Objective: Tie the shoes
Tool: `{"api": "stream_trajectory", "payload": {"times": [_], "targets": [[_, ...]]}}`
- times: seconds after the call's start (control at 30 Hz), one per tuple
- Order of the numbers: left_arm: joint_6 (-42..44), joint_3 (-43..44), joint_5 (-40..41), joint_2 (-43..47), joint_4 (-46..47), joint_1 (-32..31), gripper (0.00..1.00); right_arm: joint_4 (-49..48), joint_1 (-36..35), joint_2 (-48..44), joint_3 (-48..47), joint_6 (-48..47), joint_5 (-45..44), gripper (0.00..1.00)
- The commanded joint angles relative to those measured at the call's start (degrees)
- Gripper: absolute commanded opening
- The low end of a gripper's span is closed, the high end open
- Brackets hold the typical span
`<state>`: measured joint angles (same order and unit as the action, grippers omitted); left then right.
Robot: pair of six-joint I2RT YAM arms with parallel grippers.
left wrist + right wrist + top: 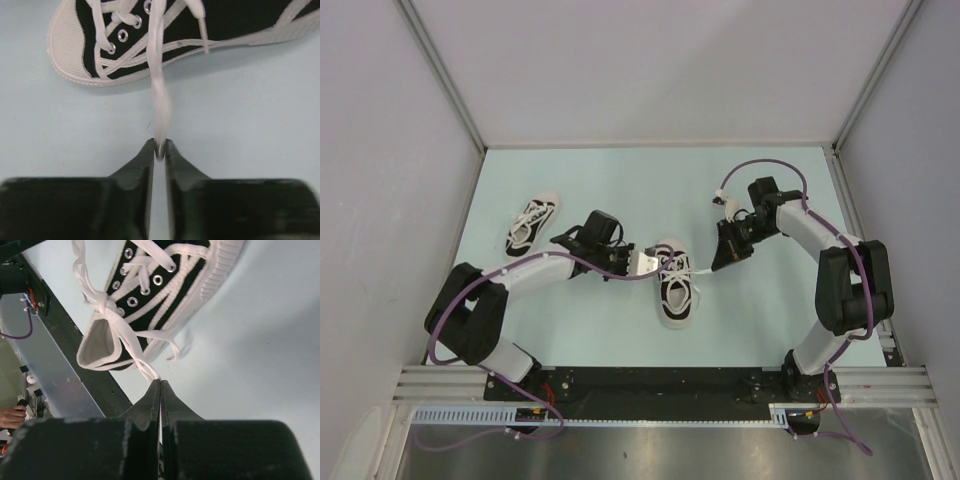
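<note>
Black shoe (676, 292) between left tool (160, 149), right tool (160, 386); laces (122, 332) in both

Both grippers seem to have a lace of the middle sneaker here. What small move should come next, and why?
Probably draw the two grippers apart sideways. The left gripper and right gripper are each shut on a white lace of the sneaker, and the knot at its collar looks loose.

Shoes (676, 290) black canvas, white soles (260, 37), ribbed white toe caps (67, 42); laces (160, 95) white; table (770, 320) pale blue-green.
</note>
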<state>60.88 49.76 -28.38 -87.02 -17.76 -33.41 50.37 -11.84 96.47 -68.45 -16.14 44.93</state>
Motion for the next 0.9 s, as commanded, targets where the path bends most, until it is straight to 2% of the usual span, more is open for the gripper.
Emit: {"api": "stream_trajectory", "payload": {"times": [0.0, 0.03, 0.13, 0.17, 0.37, 0.4, 0.6, 0.87], "targets": [[-3.9, 3.3, -1.0, 0.6, -0.6, -0.5, 0.29, -3.5, -2.1, 0.0, 0.0, 3.5, 2.8, 0.0], [-5.8, 3.1, -1.0, 1.1, 0.1, -0.4, 0.39, -4.1, -2.3, -0.1, -0.1, 4.0, 3.3, 0.0], [-7.3, 0.9, -2.1, 4.9, 1.1, 0.9, 0.51, -5.8, -2.5, -0.5, -0.1, 5.8, 3.7, 0.0], [-7.8, 0.0, -3.9, 6.0, 1.1, 1.4, 0.52, -6.2, -2.6, -0.7, -0.1, 6.1, 3.8, 0.0], [-13.7, 1.0, -10.5, 11.3, -1.3, 1.5, 0.46, -7.6, -2.7, -0.7, -0.1, 6.9, 4.5, 0.0], [-16.0, 1.5, -11.0, 11.3, -1.7, -0.1, 0.41, -7.6, -2.6, -0.7, -0.1, 6.9, 4.6, 0.0], [-24.9, 5.0, -10.6, 6.5, -1.3, -5.8, 0.34, -8.0, -2.2, -1.0, -0.1, 7.1, 4.6, 0.0], [-29.8, 6.9, -7.6, 1.1, 1.1, -8.0, 0.3, -8.9, -1.3, -1.8, -0.3, 7.3, 5.0, 0.02]]}}
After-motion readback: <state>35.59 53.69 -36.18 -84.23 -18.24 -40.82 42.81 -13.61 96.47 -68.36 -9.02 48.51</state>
